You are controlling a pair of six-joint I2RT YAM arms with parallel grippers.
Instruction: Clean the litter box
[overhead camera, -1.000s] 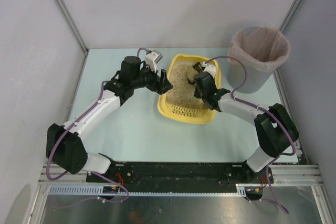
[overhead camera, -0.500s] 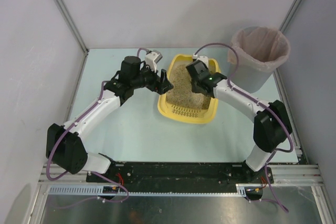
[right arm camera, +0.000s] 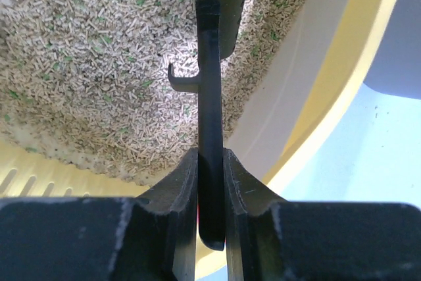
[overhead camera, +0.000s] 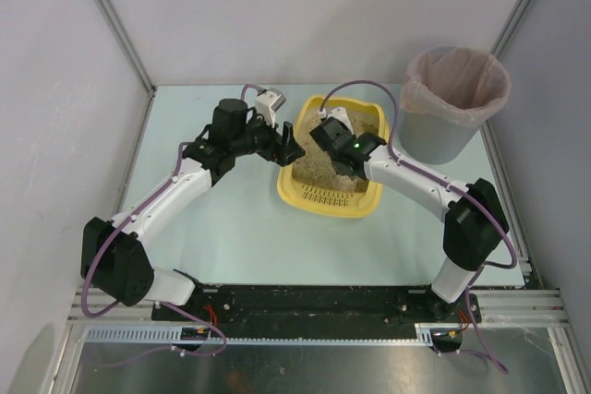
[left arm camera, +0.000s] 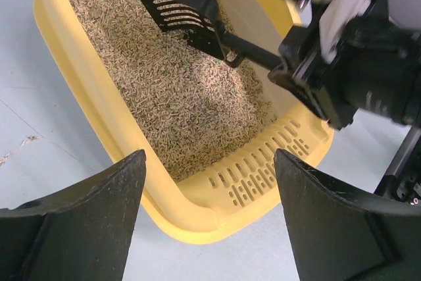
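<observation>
Litter box (left arm camera: 217, 212) partly hidden by right hand (right arm camera: 210, 162) clamping scoop (left arm camera: 181, 11).

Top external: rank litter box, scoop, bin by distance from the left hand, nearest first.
1. litter box: rim just beside the left hand.
2. scoop: inside the box, gripped by the right hand.
3. bin: far right corner, beyond the box.
</observation>
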